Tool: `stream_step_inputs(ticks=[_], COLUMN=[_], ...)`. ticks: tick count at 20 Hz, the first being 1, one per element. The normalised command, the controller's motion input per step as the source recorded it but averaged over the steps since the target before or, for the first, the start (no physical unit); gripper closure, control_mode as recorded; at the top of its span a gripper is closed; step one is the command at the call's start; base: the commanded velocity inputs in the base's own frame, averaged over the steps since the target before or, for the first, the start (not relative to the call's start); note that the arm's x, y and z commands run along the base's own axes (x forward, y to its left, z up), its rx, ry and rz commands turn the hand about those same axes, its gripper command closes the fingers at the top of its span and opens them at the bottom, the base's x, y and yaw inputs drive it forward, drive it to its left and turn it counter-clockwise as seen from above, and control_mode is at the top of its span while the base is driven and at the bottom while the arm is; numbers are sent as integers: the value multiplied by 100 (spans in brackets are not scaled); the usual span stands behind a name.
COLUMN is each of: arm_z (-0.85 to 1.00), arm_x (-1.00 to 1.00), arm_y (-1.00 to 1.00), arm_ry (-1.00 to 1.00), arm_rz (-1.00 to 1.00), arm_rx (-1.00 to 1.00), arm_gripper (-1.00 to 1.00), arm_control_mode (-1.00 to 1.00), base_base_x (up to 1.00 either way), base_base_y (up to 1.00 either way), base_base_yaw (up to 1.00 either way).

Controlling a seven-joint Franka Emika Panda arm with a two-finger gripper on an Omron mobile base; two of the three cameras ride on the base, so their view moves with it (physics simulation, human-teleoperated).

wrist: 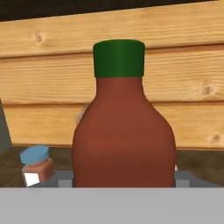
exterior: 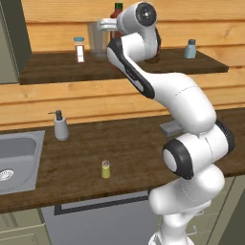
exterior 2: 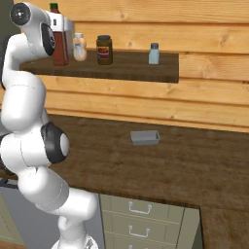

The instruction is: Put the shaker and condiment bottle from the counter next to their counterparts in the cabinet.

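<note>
The gripper (exterior 2: 62,36) is at the red condiment bottle (wrist: 124,131), upright at the cabinet shelf (exterior 2: 126,72) beside the cream bottle (exterior 2: 79,47). The yellow-green shaker (exterior: 105,169) stands on the counter (exterior: 124,153).

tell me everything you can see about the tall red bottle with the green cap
The tall slim red bottle has rounded shoulders, a narrow neck and a small dark green cap; its surface looks smooth and matte. It stands upright at the open dark-wood shelf, in front of the light plank backing, with the gripper near its body. A squat cream bottle with a pale cap stands just beside it.
</note>
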Motion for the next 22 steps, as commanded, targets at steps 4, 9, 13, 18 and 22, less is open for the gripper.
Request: stream_step_inputs(ticks=[4, 9, 13, 18, 22], arm_z=[-33, -15, -20, -35, -5], arm_x=[48, 43, 29, 1, -18], arm_y=[0, 5, 10, 12, 1], arm_ry=[-6, 0, -5, -10, -2], arm_rz=[0, 0, 0, 0, -2], arm_rx=[0, 0, 0, 0, 0], arm_gripper=[100, 100, 100, -100, -100], arm_control_mode=[-100, -100, -100, -100, -100], base_base_x=[0, 0, 0, 0, 0], base_base_y=[0, 0, 0, 0, 0], base_base_yaw=[0, 0, 0, 0, 0])
